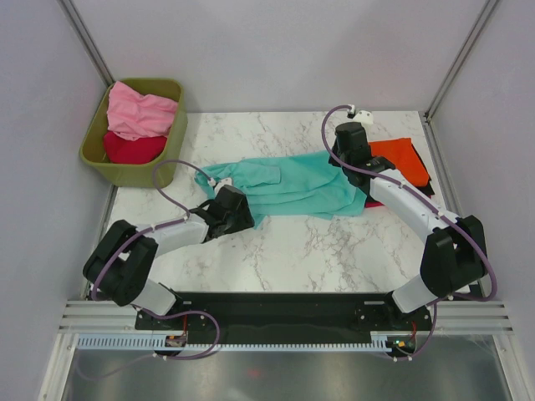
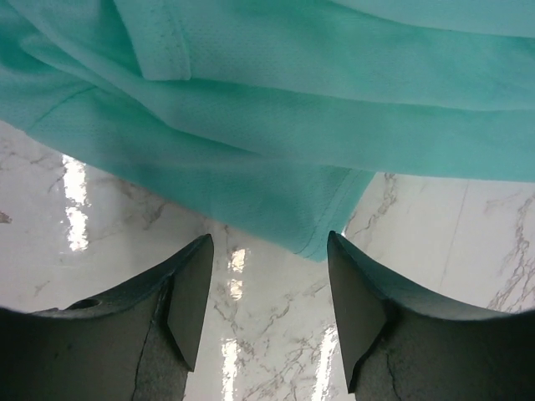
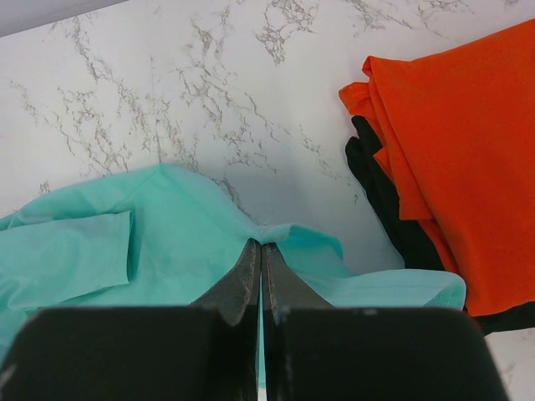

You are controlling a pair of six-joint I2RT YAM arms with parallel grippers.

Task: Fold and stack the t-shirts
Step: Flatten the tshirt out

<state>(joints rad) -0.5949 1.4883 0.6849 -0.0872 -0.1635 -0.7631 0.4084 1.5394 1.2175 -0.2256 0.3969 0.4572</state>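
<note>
Top external: teal t-shirt [image 1: 292, 185] lies spread across the middle of the bench [image 1: 318, 251]. Its far right part is pinched in the closed right hand [image 3: 261, 245]. The left hand [image 2: 269, 237] has its fingers apart at the near hem.

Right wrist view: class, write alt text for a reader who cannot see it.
The right gripper is shut, pinching a fold of the teal t-shirt lying on the marble table. Beside it, an orange t-shirt lies on a black t-shirt.

We're looking down from overhead; both wrist cameras, close in, share the soft teal cloth t-shirt [image 1: 292, 188].
</note>
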